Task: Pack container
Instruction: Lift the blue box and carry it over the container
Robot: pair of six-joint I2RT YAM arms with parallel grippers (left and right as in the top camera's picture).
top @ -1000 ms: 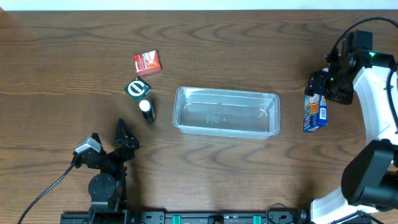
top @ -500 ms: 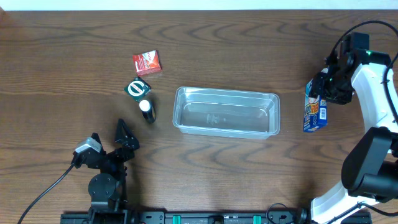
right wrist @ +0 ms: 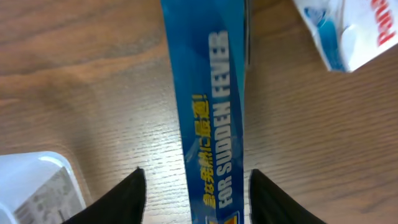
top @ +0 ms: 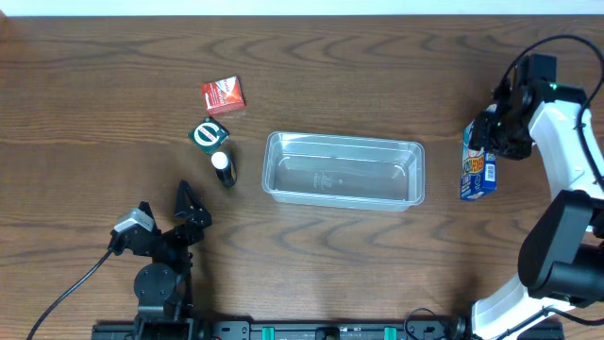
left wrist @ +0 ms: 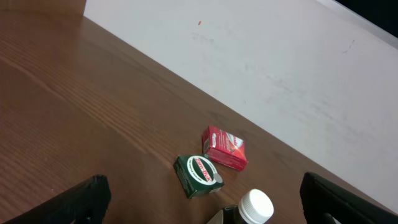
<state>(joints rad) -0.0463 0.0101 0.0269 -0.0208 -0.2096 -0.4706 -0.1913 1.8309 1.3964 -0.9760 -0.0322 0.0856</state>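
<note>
One red box, green box, bottle left of container; blue box right.

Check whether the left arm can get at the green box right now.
Probably yes: the left gripper is open, facing the green box across bare table, though the white-capped bottle stands close beside that path.

Red box beside green box, white-capped bottle maybe touching it; blue box well apart
</note>
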